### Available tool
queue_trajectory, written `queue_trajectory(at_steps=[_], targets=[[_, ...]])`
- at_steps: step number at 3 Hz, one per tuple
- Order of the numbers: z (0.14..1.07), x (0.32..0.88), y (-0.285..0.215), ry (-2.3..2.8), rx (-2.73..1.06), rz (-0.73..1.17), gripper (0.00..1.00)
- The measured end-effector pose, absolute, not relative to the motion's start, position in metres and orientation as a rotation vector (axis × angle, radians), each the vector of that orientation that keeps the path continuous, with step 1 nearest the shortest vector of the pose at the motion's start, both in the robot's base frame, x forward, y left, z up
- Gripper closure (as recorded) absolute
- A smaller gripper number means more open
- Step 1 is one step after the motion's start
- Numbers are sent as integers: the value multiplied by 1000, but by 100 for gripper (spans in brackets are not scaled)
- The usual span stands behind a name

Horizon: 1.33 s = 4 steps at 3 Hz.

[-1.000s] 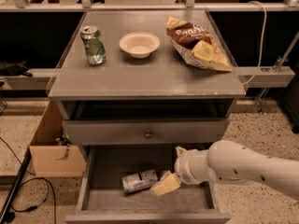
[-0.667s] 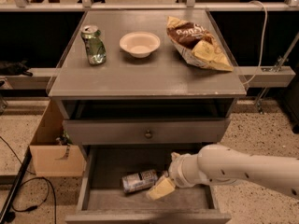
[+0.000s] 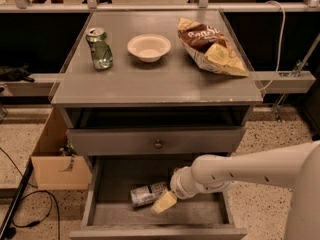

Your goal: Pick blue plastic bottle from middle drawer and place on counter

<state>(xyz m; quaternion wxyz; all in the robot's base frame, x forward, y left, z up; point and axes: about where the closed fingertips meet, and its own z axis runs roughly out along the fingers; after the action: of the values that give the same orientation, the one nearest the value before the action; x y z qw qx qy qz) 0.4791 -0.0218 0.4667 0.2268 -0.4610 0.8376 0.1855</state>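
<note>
In the camera view you look down on a grey cabinet whose flat, matte table point(image 3: 165, 81) has thin raised rims along its sides. On it stand a dented green can point(image 3: 99, 48) at the left, a shallow round cream bowl point(image 3: 149, 47) in the middle, and a crinkled brown and yellow chip bag point(image 3: 210, 46) lying open at the right. Below the top you see a plain grey drawer front point(image 3: 120, 141) with a small round knob point(image 3: 158, 144).

Beneath that, the middle drawer point(image 3: 200, 215) is pulled out, a wide shallow grey box with low sides and a bare floor. The blue plastic bottle point(image 3: 146, 194) lies on its side on that floor (left of centre, its pale label facing up).

Your smooth white arm point(image 3: 240, 170) reaches in from the right, rounded and tube-like. The hand point(image 3: 164, 202) is down inside the drawer, its cream-coloured tip just at the bottle's right end. The hand is fully open, and does not have hold of the bottle.

A brown cardboard box point(image 3: 52, 161) sits on the speckled floor point(image 3: 280, 134), left of the cabinet.
</note>
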Motion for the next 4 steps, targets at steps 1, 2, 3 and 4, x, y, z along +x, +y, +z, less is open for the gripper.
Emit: queue_trajectory(at_steps=[1, 2, 3, 4], targets=[[432, 496, -11, 2306, -1296, 511, 0], [409, 505, -5, 2304, -1299, 516, 0], [376, 512, 17, 2281, -1326, 537, 0], [375, 512, 17, 2282, -1326, 538, 0]])
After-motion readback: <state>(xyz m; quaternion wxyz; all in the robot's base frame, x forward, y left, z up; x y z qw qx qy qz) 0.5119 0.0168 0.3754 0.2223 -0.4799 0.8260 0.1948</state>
